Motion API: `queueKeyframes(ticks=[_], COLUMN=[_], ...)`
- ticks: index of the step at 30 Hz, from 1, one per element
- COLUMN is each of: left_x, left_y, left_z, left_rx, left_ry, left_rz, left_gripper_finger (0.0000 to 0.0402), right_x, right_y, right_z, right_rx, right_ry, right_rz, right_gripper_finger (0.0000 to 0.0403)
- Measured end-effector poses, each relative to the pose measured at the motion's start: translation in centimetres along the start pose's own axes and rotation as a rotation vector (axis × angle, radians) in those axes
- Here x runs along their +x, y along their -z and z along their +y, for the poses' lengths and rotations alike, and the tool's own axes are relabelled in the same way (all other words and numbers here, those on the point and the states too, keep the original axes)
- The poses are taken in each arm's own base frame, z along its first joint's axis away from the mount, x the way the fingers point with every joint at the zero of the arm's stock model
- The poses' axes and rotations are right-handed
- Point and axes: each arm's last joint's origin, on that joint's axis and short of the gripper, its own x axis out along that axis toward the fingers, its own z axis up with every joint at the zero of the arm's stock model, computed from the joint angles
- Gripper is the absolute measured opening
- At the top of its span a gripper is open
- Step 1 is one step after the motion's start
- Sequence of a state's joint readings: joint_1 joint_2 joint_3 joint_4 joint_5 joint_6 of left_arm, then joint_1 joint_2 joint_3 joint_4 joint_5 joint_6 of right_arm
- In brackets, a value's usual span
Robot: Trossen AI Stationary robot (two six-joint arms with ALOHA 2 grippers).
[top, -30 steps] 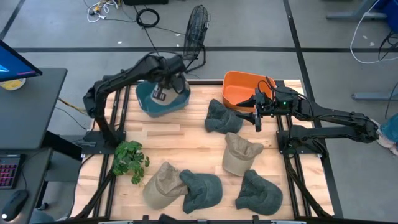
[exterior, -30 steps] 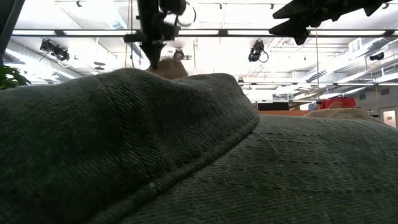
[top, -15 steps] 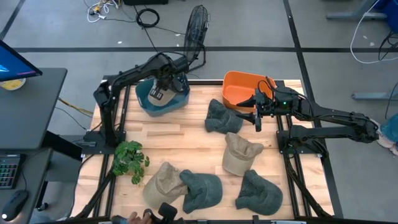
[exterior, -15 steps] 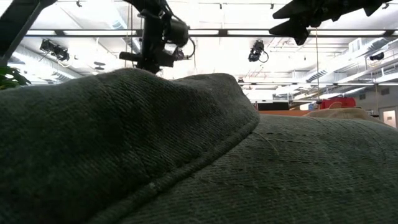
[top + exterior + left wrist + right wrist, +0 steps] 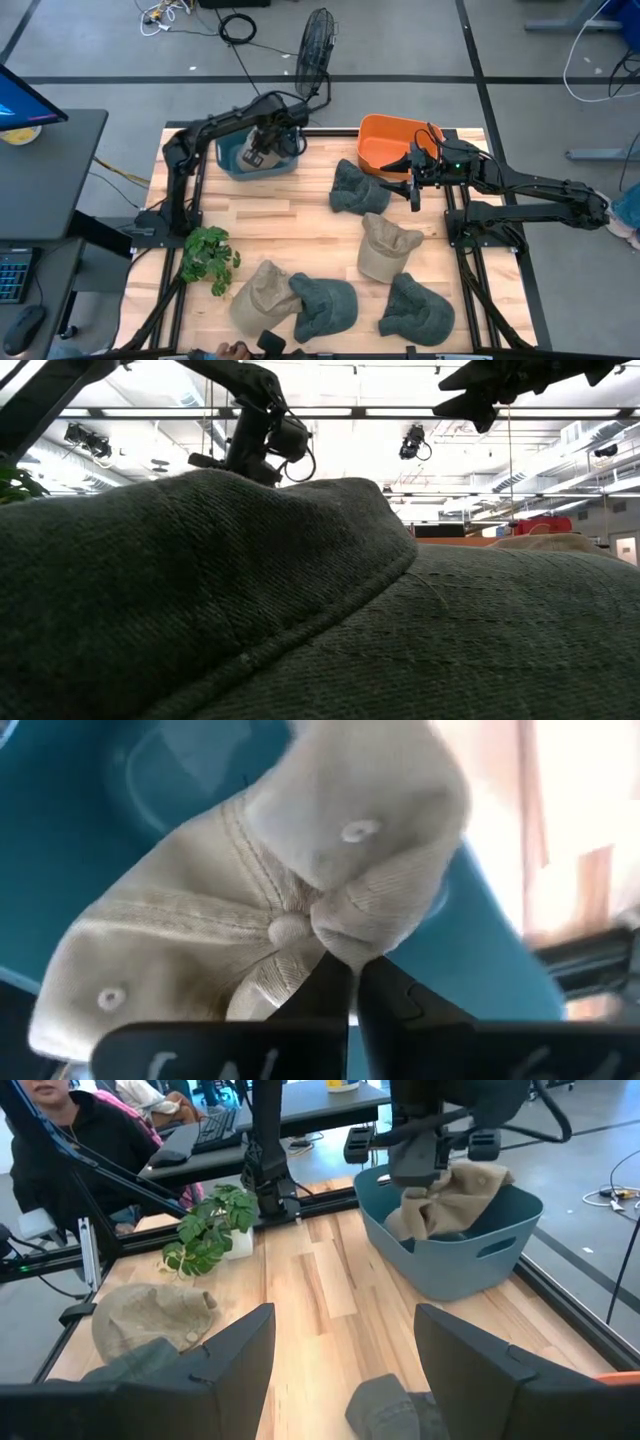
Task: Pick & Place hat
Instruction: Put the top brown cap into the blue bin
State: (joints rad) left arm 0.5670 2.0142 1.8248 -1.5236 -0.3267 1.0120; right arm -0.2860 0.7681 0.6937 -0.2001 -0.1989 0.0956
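My left gripper [image 5: 263, 150] is over the teal bin [image 5: 235, 162] at the table's far left and is shut on a beige hat [image 5: 250, 910]. The right wrist view shows that hat [image 5: 455, 1195] hanging into the bin [image 5: 450, 1265] below the left gripper [image 5: 425, 1165]. My right gripper [image 5: 413, 177] waits open above the table beside the orange bin [image 5: 392, 140], holding nothing. Several other hats lie flat on the table: a dark green one [image 5: 352, 187], a beige one [image 5: 385, 248], and three along the near edge [image 5: 325, 303]. My left gripper pinches a fold of the beige hat's crown [image 5: 335, 945], right beside the top button [image 5: 290, 930], between its two fingers [image 5: 325, 995]. It comes from above, slanting down. The hat hangs crumpled below the fingers, its lower part inside the teal bin [image 5: 130, 780].
A potted plant [image 5: 208, 255] stands near the table's left edge. The dark green hat [image 5: 352, 187] lies just left of my right gripper. A green hat [image 5: 200, 610] fills the low view's foreground. A person [image 5: 60, 1130] sits beyond the table. Bare wood [image 5: 290, 225] lies mid-table.
My left gripper has gone down toward the teal bin and tipped from upright to slanting, still shut on the beige hat. The hat has sunk with it, dropping out of the low view behind the green hat. My right arm has kept still.
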Motion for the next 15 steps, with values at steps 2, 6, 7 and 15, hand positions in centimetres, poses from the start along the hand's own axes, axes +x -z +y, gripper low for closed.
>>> queueKeyframes(ticks=[2,6,7,15], left_x=[0.3,1.1,1.3,1.6], left_y=[-0.3,-1.0,-1.1,-1.7], left_z=[0.1,0.6,0.8,0.9], left_rx=[-0.034,-0.086,-0.096,-0.17], left_ry=[0.024,0.024,0.02,0.016], left_rz=[-0.027,-0.034,-0.036,-0.035], left_gripper_finger=[0.0021,0.0046,0.0051,0.0112], right_x=[0.0,0.0,0.0,0.0], right_y=[0.0,0.0,0.0,0.1], right_z=[0.0,0.0,0.0,0.0], right_rx=[0.0,-0.003,-0.003,-0.001], right_ry=[0.0,0.0,0.0,0.0], right_rz=[0.0,0.001,0.001,0.004], right_gripper_finger=[0.0245,0.0245,0.0245,0.0245])
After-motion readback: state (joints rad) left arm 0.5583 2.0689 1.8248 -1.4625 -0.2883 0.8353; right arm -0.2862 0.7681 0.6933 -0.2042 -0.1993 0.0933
